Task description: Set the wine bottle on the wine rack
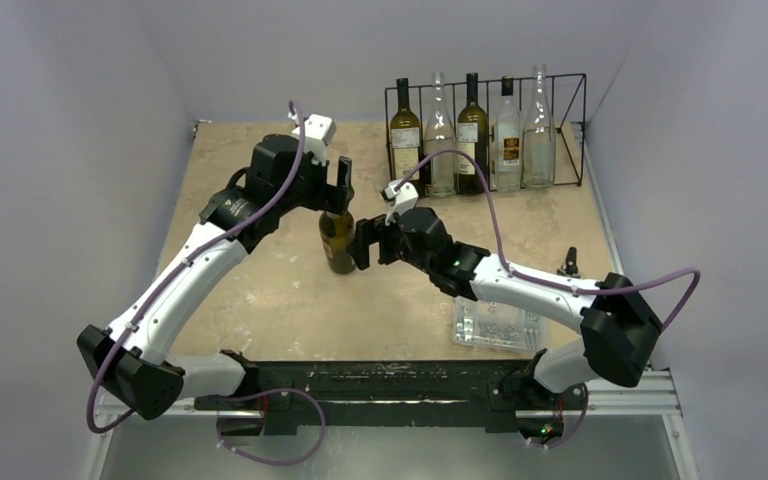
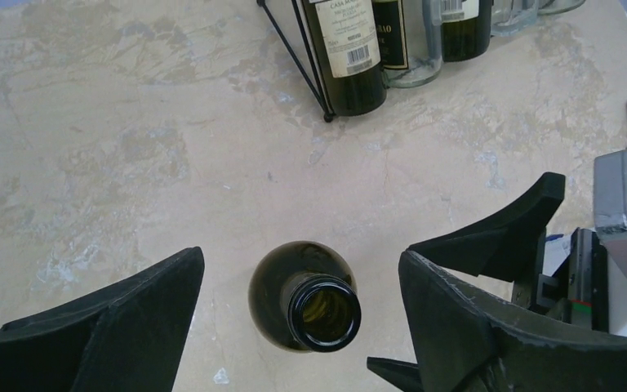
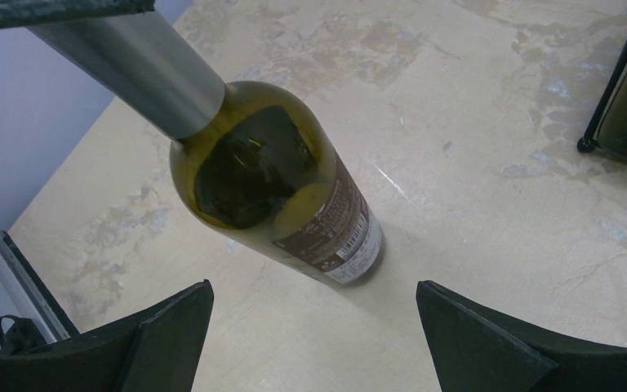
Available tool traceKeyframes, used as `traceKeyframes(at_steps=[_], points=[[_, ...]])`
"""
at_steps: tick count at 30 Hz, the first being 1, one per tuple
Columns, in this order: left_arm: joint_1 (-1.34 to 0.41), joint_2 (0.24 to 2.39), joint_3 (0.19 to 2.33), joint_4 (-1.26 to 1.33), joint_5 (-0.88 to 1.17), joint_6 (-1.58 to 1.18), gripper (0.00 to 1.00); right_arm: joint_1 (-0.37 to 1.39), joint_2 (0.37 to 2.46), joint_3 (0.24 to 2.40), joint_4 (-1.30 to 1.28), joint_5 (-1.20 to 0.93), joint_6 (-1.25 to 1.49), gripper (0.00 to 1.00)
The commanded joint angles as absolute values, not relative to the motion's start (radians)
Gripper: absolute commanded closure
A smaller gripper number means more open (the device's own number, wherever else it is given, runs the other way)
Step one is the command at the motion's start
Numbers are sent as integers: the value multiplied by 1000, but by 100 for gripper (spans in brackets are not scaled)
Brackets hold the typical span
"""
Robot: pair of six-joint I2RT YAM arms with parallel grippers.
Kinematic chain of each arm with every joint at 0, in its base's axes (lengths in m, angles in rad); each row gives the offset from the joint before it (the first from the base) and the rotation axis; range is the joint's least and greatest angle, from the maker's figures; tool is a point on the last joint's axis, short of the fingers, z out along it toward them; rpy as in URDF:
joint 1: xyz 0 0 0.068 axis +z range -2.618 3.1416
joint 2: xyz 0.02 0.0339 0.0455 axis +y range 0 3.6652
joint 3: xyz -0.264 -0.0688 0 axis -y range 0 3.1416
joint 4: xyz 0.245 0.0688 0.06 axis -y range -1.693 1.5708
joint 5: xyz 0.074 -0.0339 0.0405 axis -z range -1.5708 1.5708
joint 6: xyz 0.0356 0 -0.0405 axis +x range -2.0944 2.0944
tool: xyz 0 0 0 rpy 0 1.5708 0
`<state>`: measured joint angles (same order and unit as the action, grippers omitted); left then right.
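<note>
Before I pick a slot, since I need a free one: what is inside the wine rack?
Five upright bottles fill the wine rack from its left end; the slot at its right end looks free. A purple cable hides part of the middle bottles.

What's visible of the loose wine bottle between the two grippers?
The wine bottle is olive-green glass with a grey foil sleeve on its neck, a dark label with a barcode low on the body, and an open, uncorked mouth. It stands upright on the table, outside the wine rack. The left gripper sits above it, open astride the neck; the right gripper faces its body, open. Neither appears to touch it. Contents unclear.
</note>
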<state>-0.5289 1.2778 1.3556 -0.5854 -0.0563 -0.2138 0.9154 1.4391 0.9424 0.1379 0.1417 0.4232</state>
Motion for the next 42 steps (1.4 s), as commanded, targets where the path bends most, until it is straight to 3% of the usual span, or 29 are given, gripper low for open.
traceKeyframes(at_steps=[1,10,22,29,42], points=[[-527,1205,1376,-529,-52,-186,10,931,1447,999,202,164,398,1],[-513,1121,1339,-473,-33,-176,4,948,1466,1005,234,170,411,1],[-429,1077,1296,-428,-77,-215,6,994,1546,1152,203,290,390,1],[-247,1108,1306,-433,38,-335,9,1027,1617,1208,191,430,376,1],[-131,1159,1321,-419,210,-425,10,1077,1762,1266,193,569,364,1]])
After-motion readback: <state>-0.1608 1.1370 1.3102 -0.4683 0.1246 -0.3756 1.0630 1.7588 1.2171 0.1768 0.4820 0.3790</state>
